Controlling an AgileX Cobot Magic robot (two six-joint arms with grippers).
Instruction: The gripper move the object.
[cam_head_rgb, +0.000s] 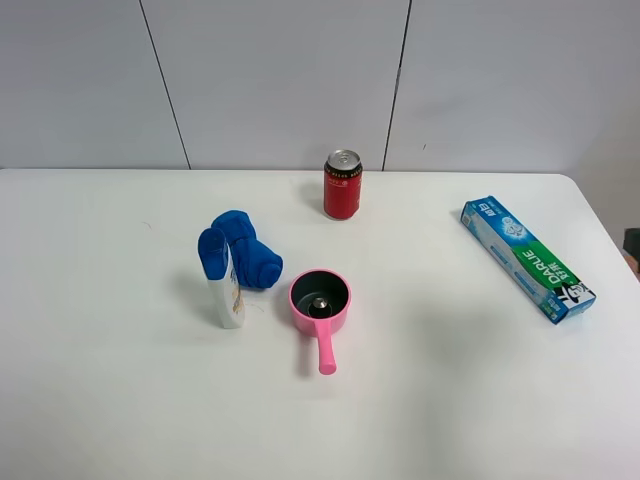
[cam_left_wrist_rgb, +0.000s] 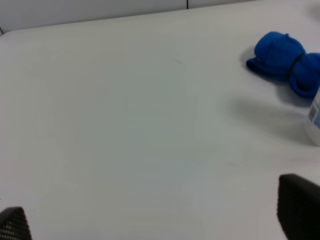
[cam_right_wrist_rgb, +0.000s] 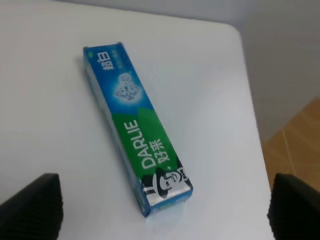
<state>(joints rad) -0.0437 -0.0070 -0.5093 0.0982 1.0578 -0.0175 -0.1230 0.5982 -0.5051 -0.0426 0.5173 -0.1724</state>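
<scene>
The tiny dark grey metallic capsule (cam_head_rgb: 321, 302) sits inside the pink pot (cam_head_rgb: 300, 305) with a handle, near the middle of the white table in the exterior high view. Only a dark bit of the right arm shows in that view, at the right edge. In the left wrist view the left gripper (cam_left_wrist_rgb: 155, 220) is open and empty, its black fingertips (cam_left_wrist_rgb: 299, 204) wide apart over bare table. In the right wrist view the right gripper (cam_right_wrist_rgb: 162, 212) is open and empty, its fingertips (cam_right_wrist_rgb: 32, 205) on either side of the near end of a toothpaste box.
A red soda can (cam_head_rgb: 342, 185) stands at the back. A blue cloth (cam_head_rgb: 250, 255) (cam_left_wrist_rgb: 282, 57) and a white bottle with a blue cap (cam_head_rgb: 222, 280) lie left of the pot. A Darlie toothpaste box (cam_head_rgb: 527, 258) (cam_right_wrist_rgb: 135, 140) lies near the table's right edge.
</scene>
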